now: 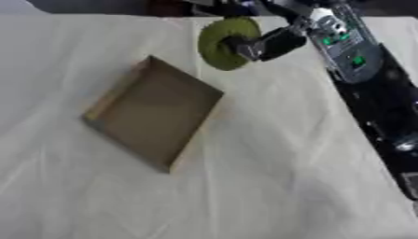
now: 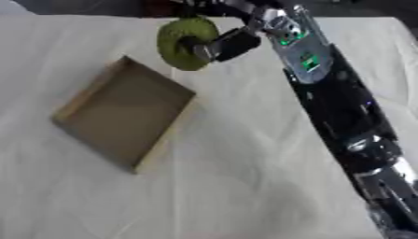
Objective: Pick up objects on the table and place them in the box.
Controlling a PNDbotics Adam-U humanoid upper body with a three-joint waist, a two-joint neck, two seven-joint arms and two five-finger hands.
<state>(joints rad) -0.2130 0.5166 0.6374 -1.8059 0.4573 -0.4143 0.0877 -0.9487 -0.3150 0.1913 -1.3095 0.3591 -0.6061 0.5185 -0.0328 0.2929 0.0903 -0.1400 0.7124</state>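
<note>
- As the left eye view shows, the right hand (image 1: 265,45) is curled around a green disc-shaped object (image 1: 219,43), held beyond the far corner of the empty cardboard box (image 1: 151,112) on the white cloth (image 1: 286,186).
- Right eye view: nothing lies in the box yet; release remains. Left hand unseen.

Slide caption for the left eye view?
Right hand holds a green disc beyond the empty cardboard box.
</note>
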